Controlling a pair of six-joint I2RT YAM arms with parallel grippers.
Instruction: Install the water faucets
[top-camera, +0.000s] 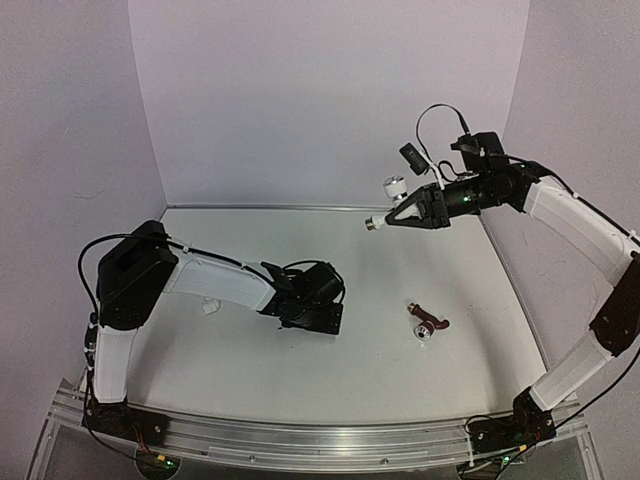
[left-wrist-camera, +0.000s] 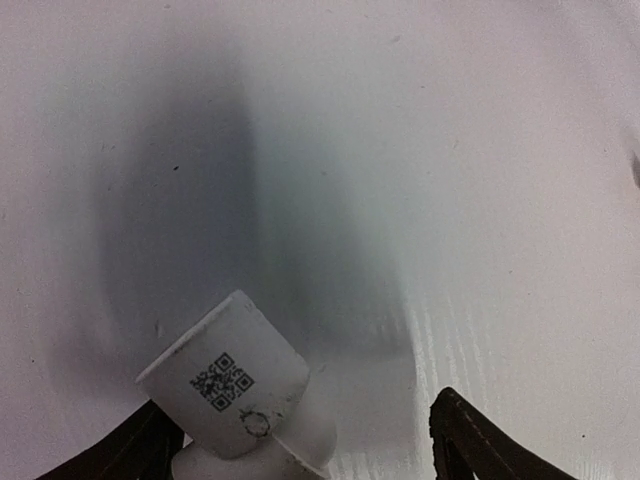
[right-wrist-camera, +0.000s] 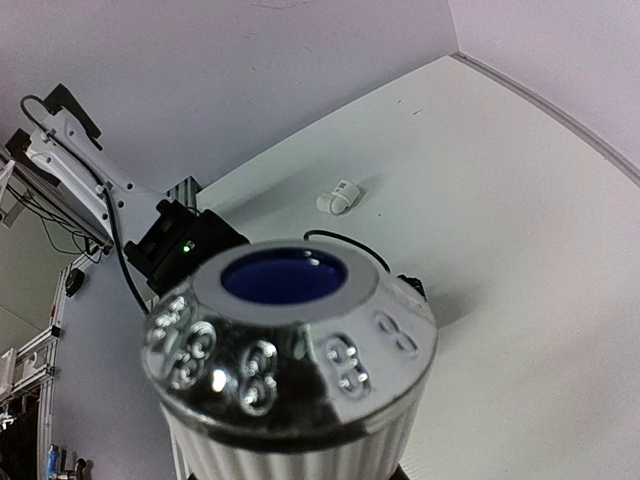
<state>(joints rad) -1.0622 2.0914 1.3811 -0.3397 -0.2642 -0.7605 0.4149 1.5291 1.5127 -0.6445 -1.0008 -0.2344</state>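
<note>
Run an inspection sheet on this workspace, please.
Surface: white table, nothing spilled seen.
Job's things: faucet held aloft in right claw, brass end free.
Clutter: QR-marked white fitting inside left claw; second fitting by left arm; dark-red piece right of centre.
Grippers: right claw shut on faucet; left claw shut on QR-marked fitting, low over table.
Cables: black loop above right wrist.
Surroundings: plain pale walls; metal rail at near edge.

QR code (left-wrist-camera: 221, 381) on white fitting (left-wrist-camera: 272, 365), no words
</note>
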